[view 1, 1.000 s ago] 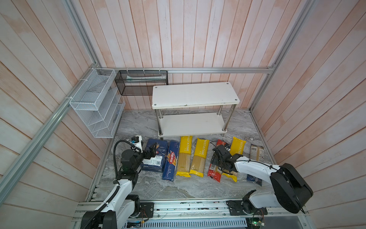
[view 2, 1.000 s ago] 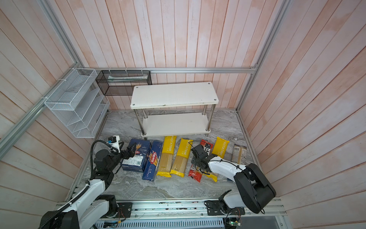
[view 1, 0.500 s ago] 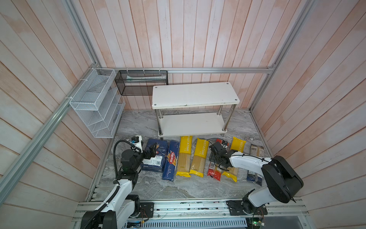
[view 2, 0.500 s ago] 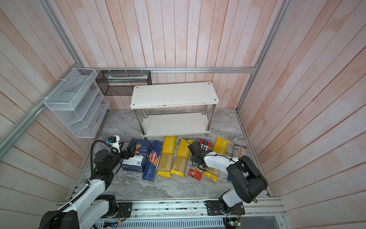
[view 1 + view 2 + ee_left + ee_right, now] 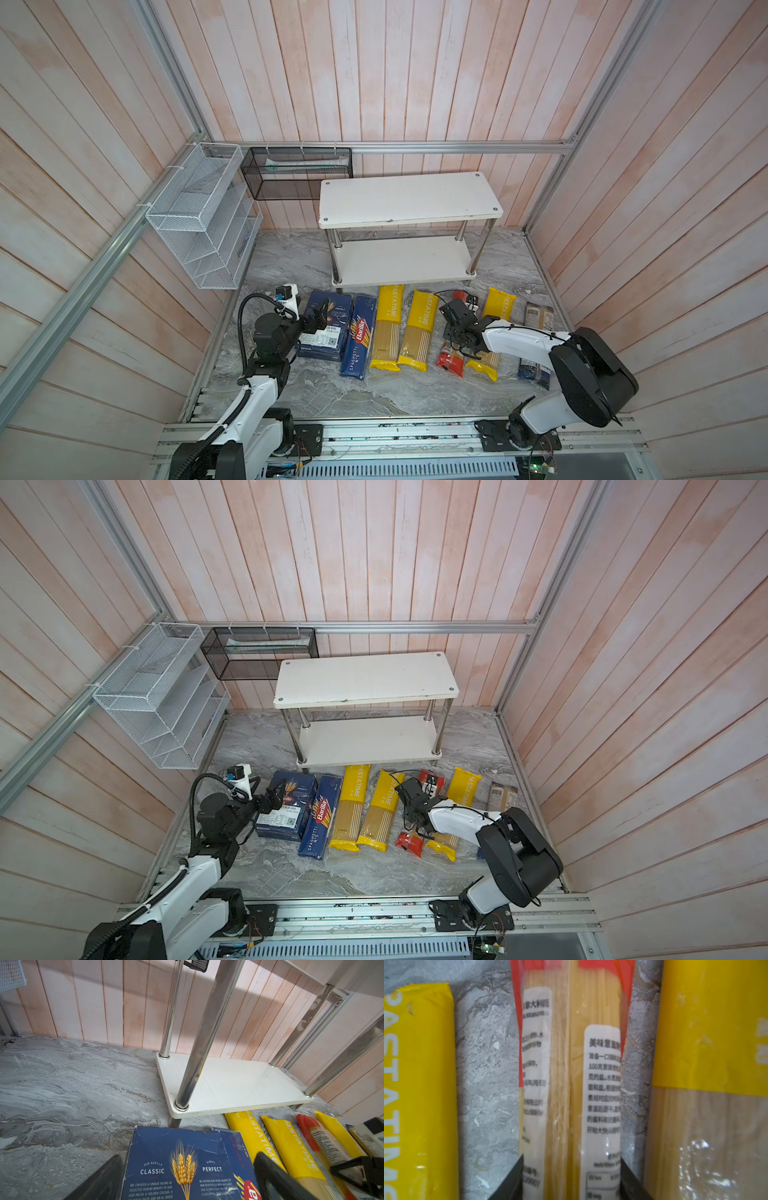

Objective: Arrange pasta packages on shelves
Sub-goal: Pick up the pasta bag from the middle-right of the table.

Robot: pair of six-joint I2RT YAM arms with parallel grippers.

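In both top views the right gripper [image 5: 456, 337] is down on the red-ended bag [image 5: 451, 360], flat on the tabletop [image 5: 374, 395] right of centre, before the shelves [image 5: 409, 199]. Left wrist: left gripper [image 5: 188, 1156] spread wide over the blue Barilla box [image 5: 166, 1147]. Right wrist: fingers [image 5: 508, 1184] pinching the bag's sides.

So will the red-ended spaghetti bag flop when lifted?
Probably fairly stiff: the red-ended spaghetti bag is packed with straight strands. Its glossy film might slip in the right gripper. It is long, so an off-centre grip could tip one end.
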